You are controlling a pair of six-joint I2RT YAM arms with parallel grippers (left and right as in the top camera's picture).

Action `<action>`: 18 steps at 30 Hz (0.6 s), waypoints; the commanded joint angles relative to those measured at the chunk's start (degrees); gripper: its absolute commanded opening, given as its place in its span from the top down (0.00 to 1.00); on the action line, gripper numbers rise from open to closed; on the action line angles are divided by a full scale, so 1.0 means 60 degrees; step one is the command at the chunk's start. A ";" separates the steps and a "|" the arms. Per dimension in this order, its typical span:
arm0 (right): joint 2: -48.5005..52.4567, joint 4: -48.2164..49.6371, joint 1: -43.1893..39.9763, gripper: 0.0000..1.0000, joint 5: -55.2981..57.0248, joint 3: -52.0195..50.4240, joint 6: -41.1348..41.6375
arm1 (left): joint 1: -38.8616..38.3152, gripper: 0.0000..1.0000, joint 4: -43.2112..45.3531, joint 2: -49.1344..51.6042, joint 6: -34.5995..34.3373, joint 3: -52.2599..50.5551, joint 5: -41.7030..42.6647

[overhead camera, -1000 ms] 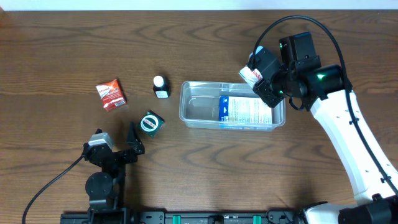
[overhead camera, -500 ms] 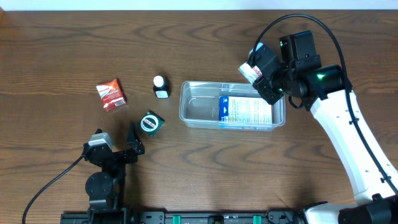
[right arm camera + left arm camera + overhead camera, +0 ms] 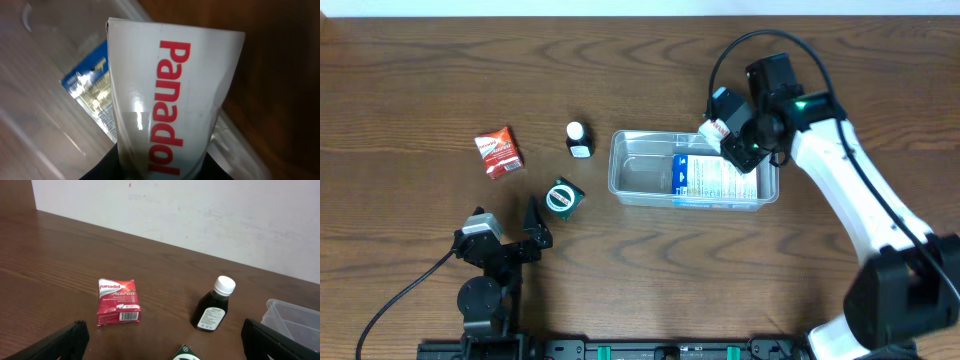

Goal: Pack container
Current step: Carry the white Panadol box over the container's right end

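The clear plastic container point(image 3: 640, 170) stands mid-table with a blue-and-white box point(image 3: 712, 178) lying inside. My right gripper point(image 3: 732, 135) is shut on a white Panadol box point(image 3: 714, 128), held over the container's far right rim; the right wrist view shows that box point(image 3: 170, 100) close up above the container point(image 3: 45, 100) and the blue box point(image 3: 87, 90). My left gripper point(image 3: 510, 240) is open and empty near the table's front left. A red Panadol box point(image 3: 498, 152), a dark bottle point(image 3: 579, 140) and a green box point(image 3: 563, 197) lie left of the container.
In the left wrist view the red box point(image 3: 118, 308) and the dark bottle with white cap point(image 3: 214, 305) sit ahead of my open fingers, the container's corner point(image 3: 295, 320) at the right. A white wall runs along the table's far edge.
My right gripper has moved down with the white Panadol box. The left arm has not moved.
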 commanded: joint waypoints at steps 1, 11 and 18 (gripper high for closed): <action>0.0503 -0.0102 0.0080 0.84 -0.0076 -0.0091 -0.0178 | 0.0058 0.02 -0.0353 0.0004 0.0055 -0.0175 -0.0084; 0.0911 -0.0197 0.0076 0.86 -0.0033 -0.0091 -0.0178 | 0.0058 0.02 -0.0353 0.0004 0.0055 -0.0175 -0.0084; 0.0911 -0.0266 0.0076 0.88 0.0080 -0.0091 -0.0182 | 0.0058 0.02 -0.0353 0.0004 0.0055 -0.0175 -0.0084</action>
